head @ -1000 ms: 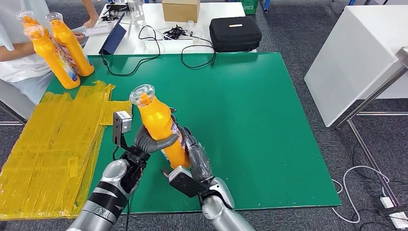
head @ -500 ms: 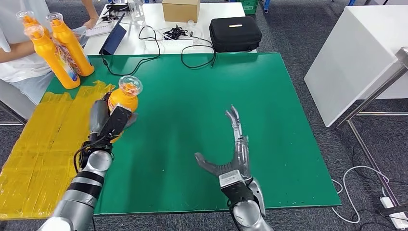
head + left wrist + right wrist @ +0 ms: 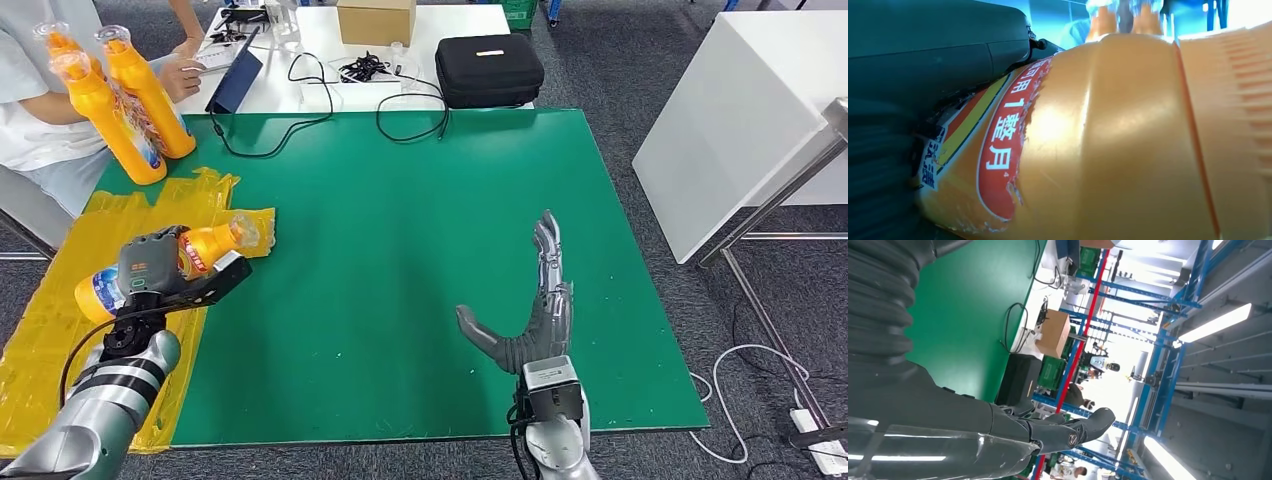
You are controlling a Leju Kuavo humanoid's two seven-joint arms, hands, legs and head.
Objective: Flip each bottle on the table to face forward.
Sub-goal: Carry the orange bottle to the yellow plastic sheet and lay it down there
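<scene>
My left hand (image 3: 155, 268) grips an orange bottle (image 3: 170, 260) that is tilted on its side over the yellow plastic sheet (image 3: 110, 290), its clear cap toward the green mat (image 3: 420, 250). The left wrist view shows that bottle (image 3: 1108, 145) close up with its red label, my grey hand (image 3: 923, 65) against it. My right hand (image 3: 530, 310) is open above the mat's front middle, fingers straight and spread, holding nothing; the right wrist view shows its fingers (image 3: 1058, 432) extended. Three upright orange bottles (image 3: 120, 100) stand at the far left corner.
A person in white (image 3: 40, 90) sits at the far left behind the upright bottles. Behind the mat a white table carries a black case (image 3: 488, 68), a cardboard box (image 3: 376, 20) and cables (image 3: 350, 90). Another white table (image 3: 740, 120) stands to the right.
My left hand carried the bottle from upright at the mat's centre to the left and tipped it on its side over the yellow sheet. My right hand rose and drew right.
</scene>
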